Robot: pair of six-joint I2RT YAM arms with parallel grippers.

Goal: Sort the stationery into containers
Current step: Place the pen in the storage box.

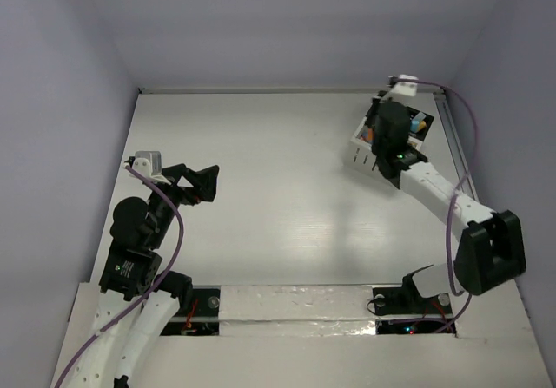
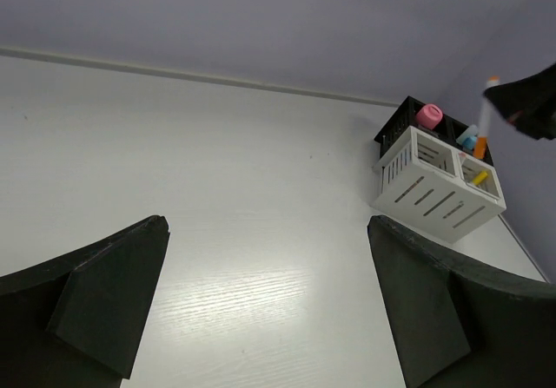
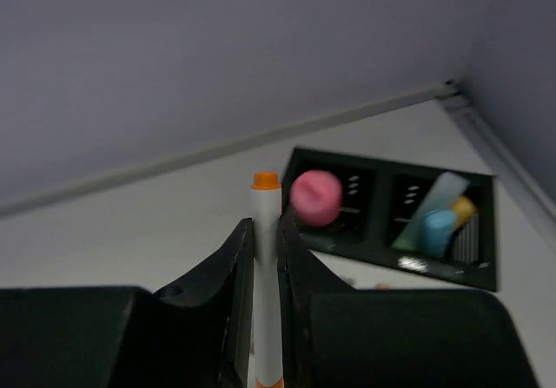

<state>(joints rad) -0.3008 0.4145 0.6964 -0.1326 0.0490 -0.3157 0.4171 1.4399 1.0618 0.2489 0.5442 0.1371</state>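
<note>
Currently the right gripper (image 3: 265,240) is pinching one thin white orange-tipped stick (image 3: 266,275) over one slatted white organizer (image 2: 432,199) at the table's (image 1: 278,188) far right corner; the left gripper (image 2: 269,305) is hanging spread.

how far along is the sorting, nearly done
Done: a pink cylinder, a blue piece and a yellow piece sit in the black container behind the organizer.
In hand: the right gripper is shut on a white stick, above the organizer.
Left: dropping that stick in; no other loose pieces show in the top view. The left gripper is open, holding nothing.
</note>
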